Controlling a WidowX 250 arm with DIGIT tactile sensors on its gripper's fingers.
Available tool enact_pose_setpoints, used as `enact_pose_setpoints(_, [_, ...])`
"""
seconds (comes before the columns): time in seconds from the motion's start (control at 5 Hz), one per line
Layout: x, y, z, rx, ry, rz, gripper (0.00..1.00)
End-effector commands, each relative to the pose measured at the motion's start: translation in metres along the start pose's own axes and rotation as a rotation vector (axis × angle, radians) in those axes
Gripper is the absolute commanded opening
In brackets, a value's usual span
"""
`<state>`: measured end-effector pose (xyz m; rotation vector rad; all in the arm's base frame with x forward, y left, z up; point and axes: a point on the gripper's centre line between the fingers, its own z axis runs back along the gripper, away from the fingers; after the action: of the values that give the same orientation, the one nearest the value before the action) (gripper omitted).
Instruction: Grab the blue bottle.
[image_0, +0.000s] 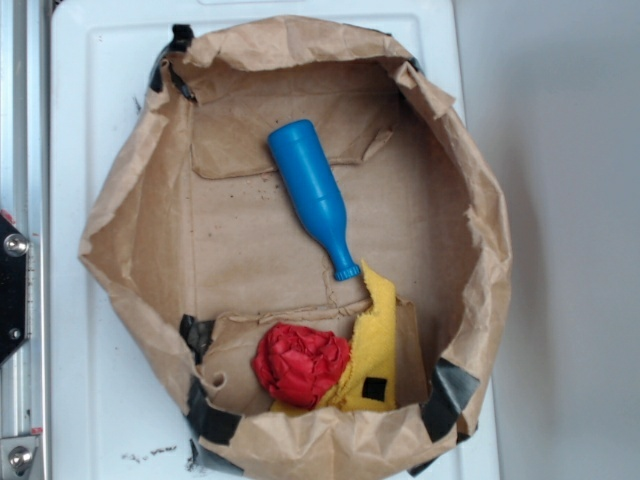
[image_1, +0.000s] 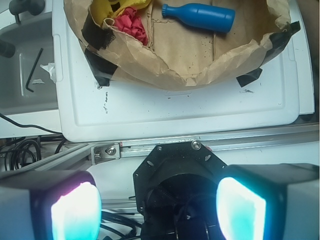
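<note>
The blue bottle (image_0: 315, 198) lies on its side on the floor of a rolled-down brown paper bag (image_0: 120, 230), cap end toward the yellow cloth. In the wrist view the blue bottle (image_1: 200, 16) shows at the top, inside the bag (image_1: 165, 70). My gripper (image_1: 159, 207) is open, far back from the bag, above the robot's black base. Its two glowing fingertips (image_1: 75, 212) stand wide apart with nothing between them. The gripper does not appear in the exterior view.
A crumpled red cloth (image_0: 300, 362) and a yellow cloth (image_0: 372, 345) lie in the bag beside the bottle's cap. The bag sits on a white tray (image_1: 200, 110). An aluminium rail (image_1: 240, 137) runs along the tray's edge. A hex key (image_1: 34, 70) lies to the left.
</note>
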<state>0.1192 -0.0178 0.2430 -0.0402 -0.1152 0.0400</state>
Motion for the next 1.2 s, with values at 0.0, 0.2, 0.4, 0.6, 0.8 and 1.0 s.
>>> enact_pose_setpoints(0.0, [0.0,0.0,0.0,0.0,0.0,0.0,1.0])
enact_pose_setpoints(0.2, [0.041,-0.017,-0.005,-0.027,-0.051,-0.044,1.0])
enact_pose_setpoints(0.4, [0.084,-0.025,-0.027,-0.071,-0.103,-0.191,1.0])
enact_pose_setpoints(0.6, [0.116,-0.023,-0.054,-0.141,-0.144,-0.437,1.0])
enact_pose_setpoints(0.8, [0.143,-0.024,-0.074,-0.091,-0.214,-0.616,1.0])
enact_pose_setpoints(1.0, [0.171,-0.01,-0.098,-0.051,-0.196,-0.564,1.0])
